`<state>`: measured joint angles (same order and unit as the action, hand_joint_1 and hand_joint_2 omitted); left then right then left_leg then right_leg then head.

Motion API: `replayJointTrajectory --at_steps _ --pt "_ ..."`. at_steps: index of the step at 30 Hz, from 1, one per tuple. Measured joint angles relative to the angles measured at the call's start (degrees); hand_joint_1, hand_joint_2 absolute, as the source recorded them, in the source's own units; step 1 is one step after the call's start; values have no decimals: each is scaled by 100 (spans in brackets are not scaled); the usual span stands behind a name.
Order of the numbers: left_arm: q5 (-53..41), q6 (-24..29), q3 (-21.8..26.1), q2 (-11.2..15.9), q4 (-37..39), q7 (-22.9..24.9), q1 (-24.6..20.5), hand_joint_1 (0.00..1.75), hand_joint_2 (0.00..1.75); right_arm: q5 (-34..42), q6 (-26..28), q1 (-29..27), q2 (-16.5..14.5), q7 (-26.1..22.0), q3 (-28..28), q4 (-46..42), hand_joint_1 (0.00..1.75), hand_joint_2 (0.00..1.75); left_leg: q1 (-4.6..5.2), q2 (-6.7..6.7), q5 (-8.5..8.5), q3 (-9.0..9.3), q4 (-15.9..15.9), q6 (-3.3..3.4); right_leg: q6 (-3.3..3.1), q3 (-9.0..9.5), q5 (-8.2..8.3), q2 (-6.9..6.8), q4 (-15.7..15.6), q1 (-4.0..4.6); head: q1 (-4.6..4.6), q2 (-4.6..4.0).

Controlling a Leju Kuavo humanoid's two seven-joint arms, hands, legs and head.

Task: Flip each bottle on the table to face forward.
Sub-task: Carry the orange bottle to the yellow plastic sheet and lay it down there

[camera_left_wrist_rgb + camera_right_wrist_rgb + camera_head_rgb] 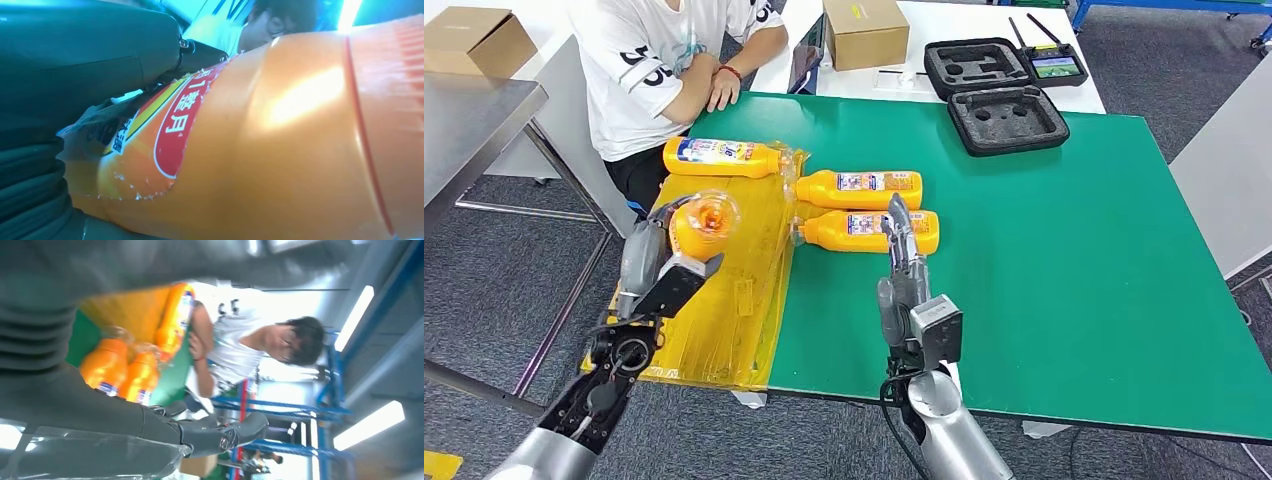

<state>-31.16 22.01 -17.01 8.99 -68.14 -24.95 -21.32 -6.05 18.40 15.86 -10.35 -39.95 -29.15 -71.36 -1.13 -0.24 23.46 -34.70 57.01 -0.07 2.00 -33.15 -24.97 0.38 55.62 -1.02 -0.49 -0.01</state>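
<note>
A robotics lab or workshop is showing here: a green-topped counter is standing on grey carpet, an open black foam-lined equipment case is lying partly on the counter, a black handheld controller with antennas is lying on a white bench, brown cardboard boxes are sitting nearby, and blue metal racking is rising under ceiling strip lights.

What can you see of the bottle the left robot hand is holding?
The held bottle is orange, glossy plastic by its look, with a ribbed clear cap and a red-and-yellow label carrying white characters, its edge a little frayed. The left robot hand grips it around the body, lifted above the yellow sheet at the table's left edge, one end turned toward the head camera. Nothing else touches it.
</note>
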Motion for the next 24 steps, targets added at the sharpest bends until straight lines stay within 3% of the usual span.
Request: replayJointTrajectory --at_steps 7,18,24 --pt "-1228 -333 -368 168 892 475 -770 175 175 -49 -149 -6 -103 0 -120 -360 0 175 0 -1 -4 1 0 1 0 2 1 0 2 0 0 1" --pt "-2158 -637 -1072 -31 2341 768 -1589 175 175 -41 -292 370 -282 7 -484 -228 0 175 1 1 -4 -2 1 1 1 -1 1 0 2 0 -1 1" --pt "-2181 -1483 -1252 -92 2915 767 -1873 175 175 -4 -270 531 -287 19 -632 7 0 175 0 1 -4 -3 1 1 0 -1 1 1 2 0 0 1"
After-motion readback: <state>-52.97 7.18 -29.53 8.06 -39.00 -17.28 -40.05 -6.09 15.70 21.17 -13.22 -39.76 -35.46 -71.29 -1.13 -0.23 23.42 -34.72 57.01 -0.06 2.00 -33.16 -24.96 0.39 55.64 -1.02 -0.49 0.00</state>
